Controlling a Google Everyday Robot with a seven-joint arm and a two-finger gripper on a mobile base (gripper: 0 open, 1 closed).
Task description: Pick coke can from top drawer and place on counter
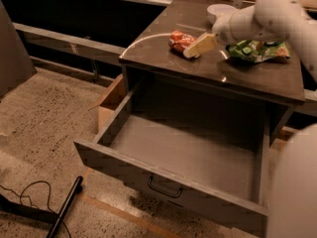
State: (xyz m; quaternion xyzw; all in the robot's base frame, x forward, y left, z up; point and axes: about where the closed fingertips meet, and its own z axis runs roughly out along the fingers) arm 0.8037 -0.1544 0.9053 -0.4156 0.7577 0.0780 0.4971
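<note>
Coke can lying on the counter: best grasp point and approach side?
Take the coke can across the middle of its body, coming down from above. It lies on its side on the counter, so its ends face sideways and its rounded flanks are exposed. The green bag lies apart from it. The gripper sits at the can's end nearest the bag.

Glossy, smooth counter (pixel 198 76) beneath the matt pincer (pixel 192 52) — shiny metal coke can (pixel 179 39), crinkly plastic bag (pixel 258 50).
</note>
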